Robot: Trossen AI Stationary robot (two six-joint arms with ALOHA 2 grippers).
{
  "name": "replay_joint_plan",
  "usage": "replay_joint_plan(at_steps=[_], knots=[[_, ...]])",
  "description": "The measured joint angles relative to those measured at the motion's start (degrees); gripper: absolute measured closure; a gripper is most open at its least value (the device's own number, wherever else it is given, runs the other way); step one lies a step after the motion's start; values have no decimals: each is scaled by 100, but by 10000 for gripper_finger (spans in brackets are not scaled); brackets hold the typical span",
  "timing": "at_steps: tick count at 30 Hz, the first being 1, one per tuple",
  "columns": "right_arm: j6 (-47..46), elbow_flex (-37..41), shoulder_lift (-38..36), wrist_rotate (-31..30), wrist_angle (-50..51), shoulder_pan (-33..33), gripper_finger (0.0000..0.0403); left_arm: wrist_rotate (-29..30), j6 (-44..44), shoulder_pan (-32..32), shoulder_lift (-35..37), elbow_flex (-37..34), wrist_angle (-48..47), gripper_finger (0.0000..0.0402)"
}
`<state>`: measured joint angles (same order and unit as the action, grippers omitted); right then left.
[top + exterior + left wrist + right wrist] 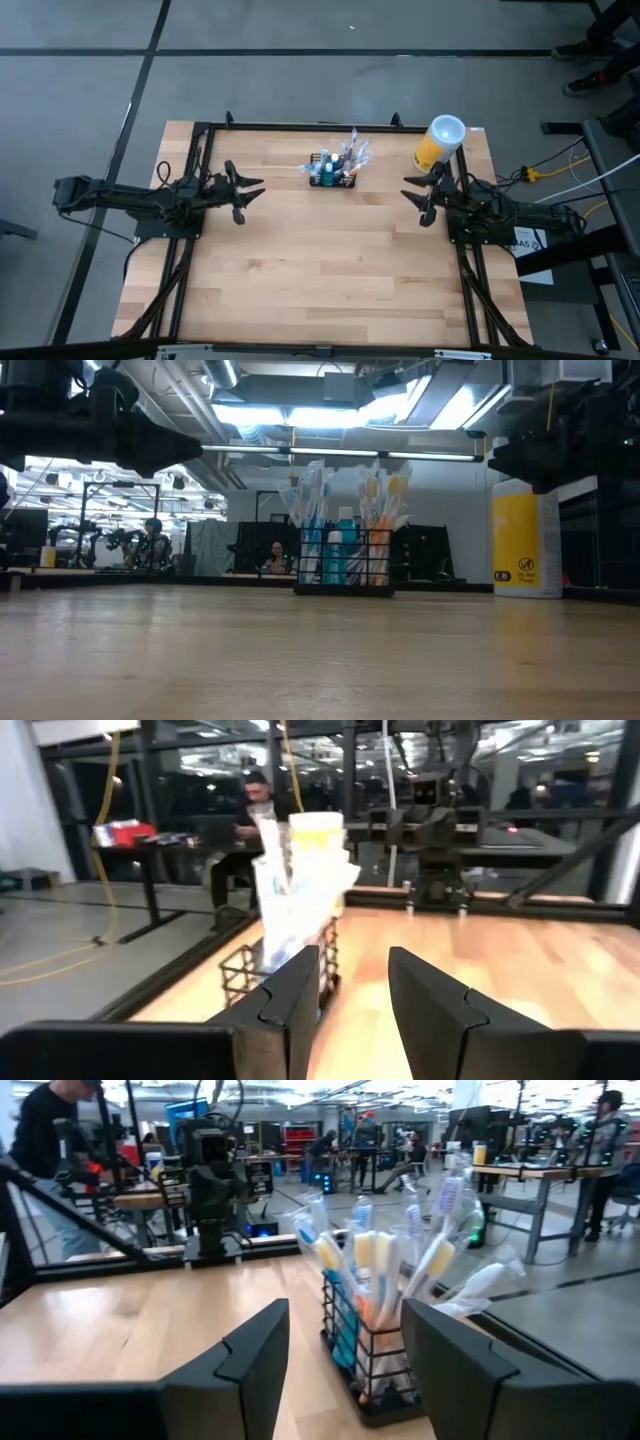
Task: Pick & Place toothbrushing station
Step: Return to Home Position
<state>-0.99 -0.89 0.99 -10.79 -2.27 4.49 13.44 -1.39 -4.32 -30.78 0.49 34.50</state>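
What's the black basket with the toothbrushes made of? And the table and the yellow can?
Basket: looks like thin metal wire, painted matte black; you can see through its grid. Table: wood, pale planks with grain lines, smooth. Yellow can: probably plastic or card with print on it; hard to tell. Left gripper and right gripper wait open at the table's sides.

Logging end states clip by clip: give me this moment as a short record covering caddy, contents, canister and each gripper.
caddy: black mesh toothbrushing station, upright, mid-table near the high view's upper edge
contents: toothbrushes standing inside, heads up
canister: yellow canister, white lid, right of caddy, apart from it
left gripper: open, empty, raised, left of caddy
right gripper: open, empty, raised, beside canister
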Motion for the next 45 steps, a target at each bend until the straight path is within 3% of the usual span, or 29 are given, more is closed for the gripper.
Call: replay_joint_plan(at_steps=[6, 11, 14, 20, 25, 31, 35, 39, 45], knots=[[104, 0, 31, 227, 34, 0, 207, -471, 144, -78, 574, 0, -356, 286], [42, -8, 92, 370, 103, 0, 207, -660, 489, 42, 2034, 0, -1764, 291], [-8, -23, 92, 466, 141, 0, 207, -409, 480, 196, 3095, 0, -2663, 293], [-4, -97, 89, 373, 296, 142, 221, 226, 369, 460, 3078, 44, -3057, 294], [-367, -577, -96, -62, 1793, 304, 249, 744, 340, 582, 3079, 31, -2984, 294], [-759, -448, -98, 209, 1544, 188, 263, 1072, 698, 573, 3077, 31, -2871, 294], [-777, -206, -103, 533, 640, 140, 264, 1390, 816, 573, 3044, 31, -3031, 294], [-1215, -103, -103, 371, 238, 142, 264, 1387, 816, 573, 3022, 31, -3044, 294], [-1166, -92, -101, 374, 270, 140, 264, 1383, 816, 573, 3024, 31, -3043, 294]])
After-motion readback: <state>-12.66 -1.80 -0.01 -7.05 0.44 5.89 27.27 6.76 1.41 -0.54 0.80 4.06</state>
